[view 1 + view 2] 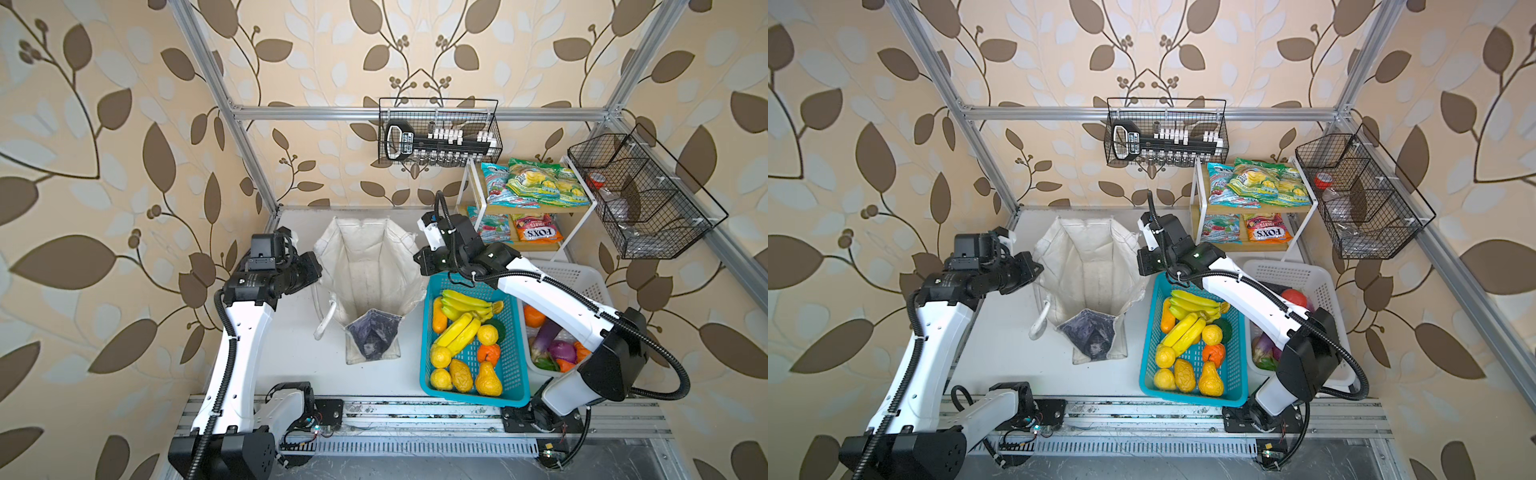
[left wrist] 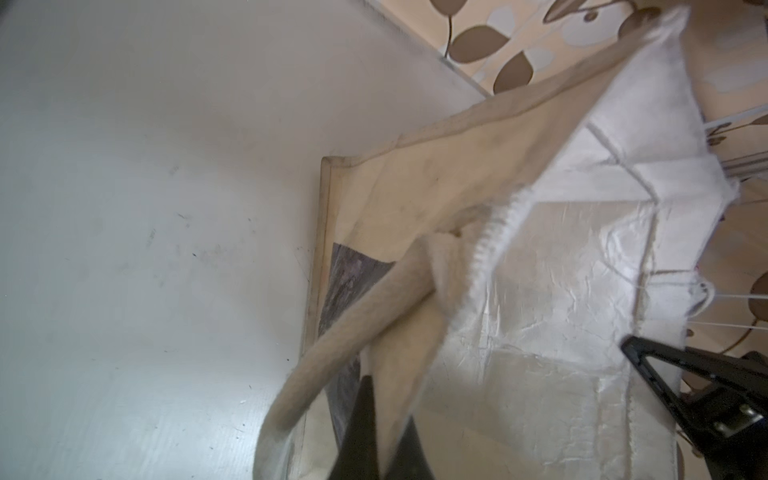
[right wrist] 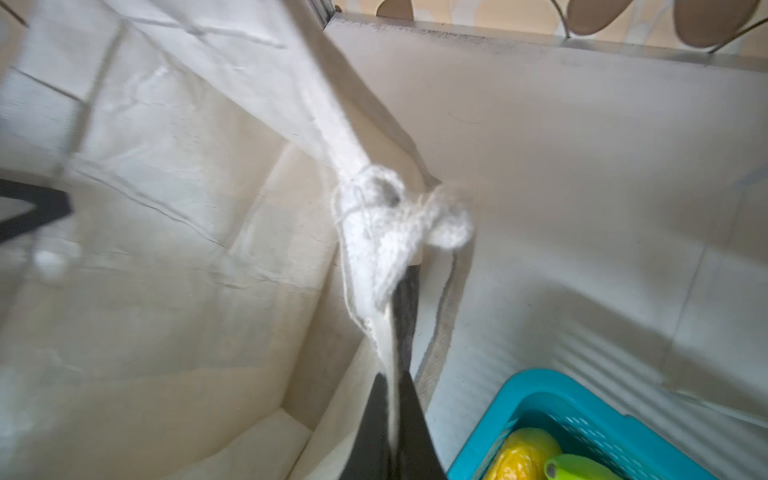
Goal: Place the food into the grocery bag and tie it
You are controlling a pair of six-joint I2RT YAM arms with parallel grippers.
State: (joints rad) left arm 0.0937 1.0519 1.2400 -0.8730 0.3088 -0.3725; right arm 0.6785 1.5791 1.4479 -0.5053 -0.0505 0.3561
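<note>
The opening of the mouth is judged to be the step in hand. The grocery bag [image 1: 365,257] is stood upright between the two sets of fingers, and nothing is seen inside it. The left gripper [image 2: 384,415] is closed narrow on the cloth rim, with a rope handle [image 2: 332,353] looped just beside its fingers. The right gripper [image 3: 392,399] is likewise pinched on the opposite rim, and a frayed knot [image 3: 386,208] is seen just beyond its fingertips. The food is kept apart from the bag. The banana bunch [image 1: 467,301] and a lemon [image 1: 487,333] are held in the teal basket [image 1: 428,332] just beside the right fingers. The eggplant [image 1: 546,334] is lodged in the white basket [image 1: 577,276] further out, and the snack packets [image 1: 536,183] are stacked on the shelf [image 1: 536,246] behind those fingers. For the next move, it is judged that the rim on the food side must be released so that food can be fetched, while the mouth is held spread from the other side. The teal basket's rim and the shelf are crowded close to the right fingers. Open table [image 1: 291,353] is left on the outer side of the left fingers.
</note>
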